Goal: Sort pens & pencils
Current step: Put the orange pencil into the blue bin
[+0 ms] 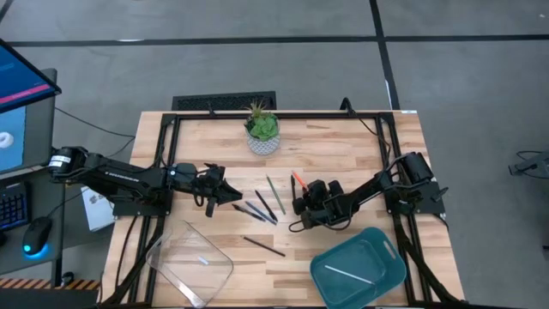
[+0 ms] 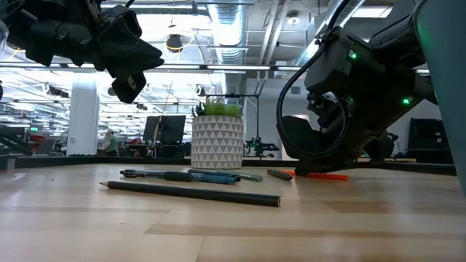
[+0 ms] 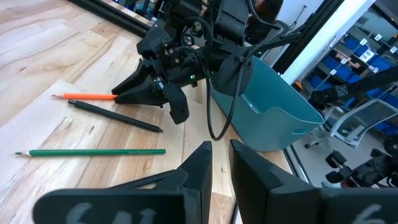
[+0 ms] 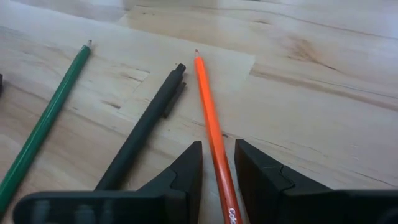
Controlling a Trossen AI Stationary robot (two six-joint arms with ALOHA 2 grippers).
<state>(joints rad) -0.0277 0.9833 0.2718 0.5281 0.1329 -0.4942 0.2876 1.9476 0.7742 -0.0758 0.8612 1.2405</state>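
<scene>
Straddling the orange pencil (image 4: 211, 118), the right hand (image 1: 302, 206) sits low over the worktop (image 1: 343, 154), fingers apart w/ a narrow gap, nothing clamped yet. In the right wrist view the pencil runs straight out from between the fingers (image 4: 180, 171), so its long axis is approx. in line w/ the hand's reach: the pads close across the shaft, not along it. That alignment is the relation the coming grasp turns on.

Obstruction: a black pen (image 4: 146, 127) lies just beside the orange pencil, near-parallel, on the side of one finger. Judgement: if that finger lands outside the pen, both sticks get pinched; finger must drop into the slot between them. A green pencil (image 4: 43, 121) lies farther off on the same side, clear of the grasp.

Left hand (image 1: 212, 184) hangs above the worktop near the centre cluster of dark pens (image 1: 257, 210), fingers nearly together, a thin slit showing, holding nothing. It is well apart from the orange pencil; right arm is clearly nearer.

Other items:
- lone dark pencil (image 1: 263, 246) nearer the front edge, between the two containers;
- clear tray (image 1: 167, 266) at front left, one small light stick inside;
- teal bin (image 1: 390, 275) at front right, one white stick (image 1: 347, 272) inside, close to the right arm's base side;
- potted plant (image 1: 262, 129) at the back, clear of both arms.

Judgement: sorting is at an early stage; most sticks lie loose on the worktop.
</scene>
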